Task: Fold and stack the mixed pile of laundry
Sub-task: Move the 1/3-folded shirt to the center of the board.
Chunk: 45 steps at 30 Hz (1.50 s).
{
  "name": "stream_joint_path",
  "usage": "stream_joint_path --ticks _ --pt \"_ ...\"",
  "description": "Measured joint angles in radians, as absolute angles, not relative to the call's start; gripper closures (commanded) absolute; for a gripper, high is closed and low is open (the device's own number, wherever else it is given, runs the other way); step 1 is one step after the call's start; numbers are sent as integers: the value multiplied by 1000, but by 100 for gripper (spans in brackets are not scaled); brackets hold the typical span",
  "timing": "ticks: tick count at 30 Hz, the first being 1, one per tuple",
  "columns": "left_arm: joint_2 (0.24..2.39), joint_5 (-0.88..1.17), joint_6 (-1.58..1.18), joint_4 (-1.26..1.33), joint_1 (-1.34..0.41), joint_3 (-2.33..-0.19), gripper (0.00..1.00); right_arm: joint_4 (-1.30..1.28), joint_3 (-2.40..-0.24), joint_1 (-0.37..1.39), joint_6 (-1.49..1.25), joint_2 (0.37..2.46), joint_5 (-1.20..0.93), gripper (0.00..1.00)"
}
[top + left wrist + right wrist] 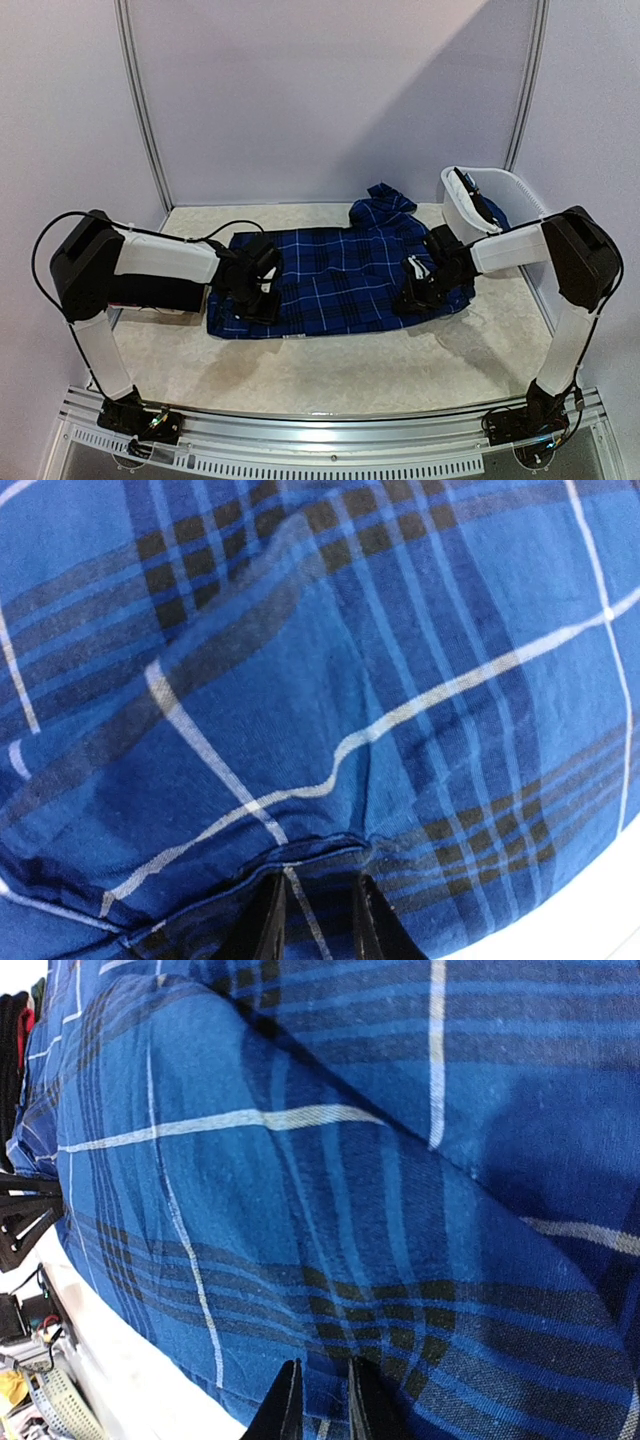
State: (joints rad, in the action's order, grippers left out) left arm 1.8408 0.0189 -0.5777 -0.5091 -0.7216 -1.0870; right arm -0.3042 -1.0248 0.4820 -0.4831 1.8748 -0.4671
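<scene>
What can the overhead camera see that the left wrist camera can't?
Only the overhead view shows the whole scene. The blue plaid shirt lies spread flat on the table, both arms reach in, the right gripper is at the shirt's right side, and a white basket sits at the back right.

Only the left wrist view shows close detail: wrinkles, the stitched hem, and cloth caught between the two dark fingertips.

Both show the same shirt and the left gripper closed on its edge.
</scene>
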Motion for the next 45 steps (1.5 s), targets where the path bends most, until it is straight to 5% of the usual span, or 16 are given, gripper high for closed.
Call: stream_joint_path --ticks 19,32,34,38,45 --pt "1468 -7 -921 -627 -1120 -748 78 -604 -640 582 -595 1477 -543 79" --pt "1187 -288 -1040 -989 -1159 -929 66 -984 -877 601 -606 1266 -363 66" --pt "1172 -364 -1023 -1024 -1147 -970 57 -994 -950 601 -592 1263 -334 65" --pt "1165 -501 -972 -1084 -1126 -1039 25 -1011 -1061 601 -567 1265 -266 61" --pt "1200 -550 -767 -1097 -987 -1147 18 -1031 -1190 601 -526 1301 -165 55"
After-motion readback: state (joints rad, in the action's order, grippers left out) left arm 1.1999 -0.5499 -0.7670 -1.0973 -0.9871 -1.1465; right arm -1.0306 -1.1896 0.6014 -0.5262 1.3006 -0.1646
